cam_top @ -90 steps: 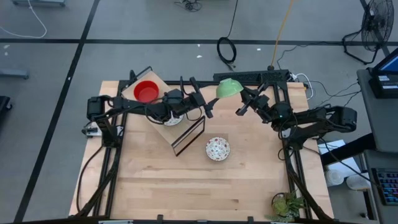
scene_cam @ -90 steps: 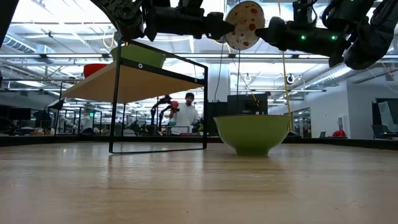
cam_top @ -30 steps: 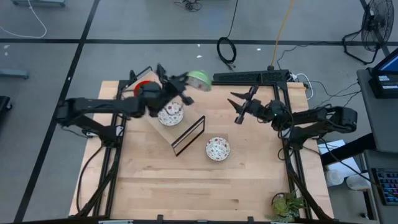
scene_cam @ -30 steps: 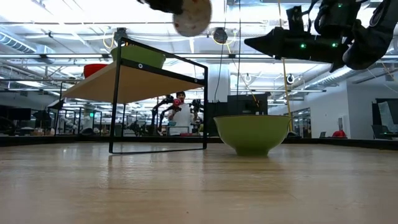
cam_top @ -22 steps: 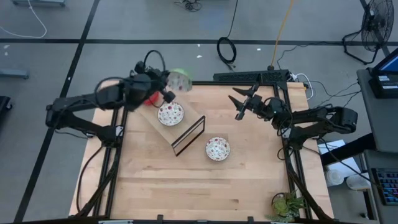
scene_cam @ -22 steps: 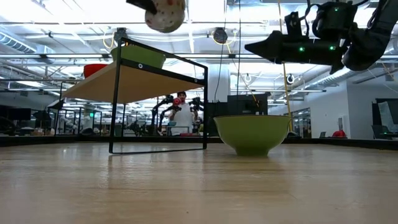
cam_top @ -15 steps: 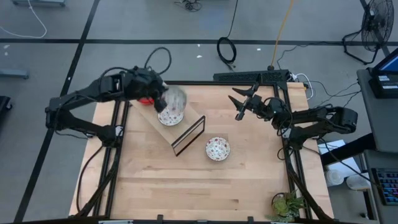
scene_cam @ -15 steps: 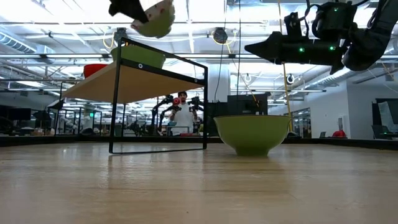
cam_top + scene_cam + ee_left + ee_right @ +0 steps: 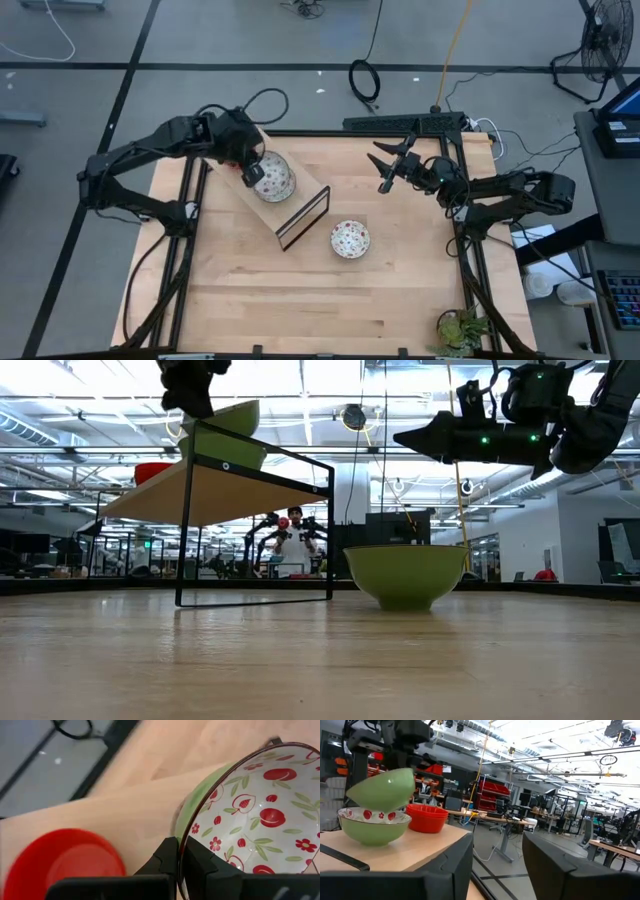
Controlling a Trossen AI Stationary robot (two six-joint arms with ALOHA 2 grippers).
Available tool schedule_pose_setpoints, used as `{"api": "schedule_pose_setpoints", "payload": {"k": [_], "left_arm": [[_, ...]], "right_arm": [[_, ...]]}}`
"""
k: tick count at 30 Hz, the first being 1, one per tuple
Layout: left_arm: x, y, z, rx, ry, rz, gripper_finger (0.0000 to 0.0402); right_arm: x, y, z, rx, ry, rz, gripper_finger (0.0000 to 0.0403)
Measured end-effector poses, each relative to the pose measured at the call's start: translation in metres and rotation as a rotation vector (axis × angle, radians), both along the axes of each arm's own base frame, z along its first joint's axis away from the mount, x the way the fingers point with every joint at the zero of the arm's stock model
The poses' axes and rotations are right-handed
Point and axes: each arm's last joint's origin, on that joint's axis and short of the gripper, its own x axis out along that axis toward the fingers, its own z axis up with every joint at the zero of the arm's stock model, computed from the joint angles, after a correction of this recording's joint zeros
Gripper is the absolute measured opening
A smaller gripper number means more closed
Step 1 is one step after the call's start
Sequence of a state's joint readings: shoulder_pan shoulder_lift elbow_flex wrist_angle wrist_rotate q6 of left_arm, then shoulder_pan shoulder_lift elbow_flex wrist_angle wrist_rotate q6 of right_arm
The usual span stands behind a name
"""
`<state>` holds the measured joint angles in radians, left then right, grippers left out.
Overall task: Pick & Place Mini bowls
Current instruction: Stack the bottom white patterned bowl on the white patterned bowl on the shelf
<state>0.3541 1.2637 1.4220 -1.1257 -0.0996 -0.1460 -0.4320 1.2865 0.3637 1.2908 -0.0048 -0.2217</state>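
Left gripper [image 9: 181, 865], clamped on the rim of a patterned mini bowl [image 9: 250, 815], lowers it tilted onto another patterned bowl [image 9: 372, 827] on the raised shelf [image 9: 300, 200], beside the red bowl [image 9: 60, 857]. Right gripper [image 9: 385, 172] hovers empty, fingers apart. One patterned bowl on the table [image 9: 350, 239] seems left to place.

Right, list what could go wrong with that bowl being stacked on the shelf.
1. The held bowl sits tilted over the shelf bowl; released now, it may nest crooked or slide off.
2. The left tool pinches only the rim, so the bowl could slip.
3. The red bowl stands close beside the stack and could get bumped.
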Motion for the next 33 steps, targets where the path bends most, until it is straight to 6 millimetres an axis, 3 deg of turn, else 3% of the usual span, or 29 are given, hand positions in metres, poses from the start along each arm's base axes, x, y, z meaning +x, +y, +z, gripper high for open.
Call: {"api": "schedule_pose_setpoints", "payload": {"k": [12,16,25,33], "left_arm": [[0.02,0.014,-0.03,-0.107,0.18,0.032,0.001],[0.02,0.016,-0.031,-0.128,0.17,0.031,0.0014],[0.02,0.016,-0.031,-0.124,0.171,0.026,0.0066],[0.021,0.017,-0.023,-0.099,0.152,0.012,0.0076]], "right_arm": [[0.0,0.0,-0.001,0.005,0.012,-0.001,0.0155],[0.0,0.0,-0.001,0.006,0.012,-0.001,0.0155],[0.0,0.0,-0.001,0.006,0.012,-0.002,0.0155],[0.0,0.0,-0.002,0.008,0.015,-0.003,0.0155]]}}
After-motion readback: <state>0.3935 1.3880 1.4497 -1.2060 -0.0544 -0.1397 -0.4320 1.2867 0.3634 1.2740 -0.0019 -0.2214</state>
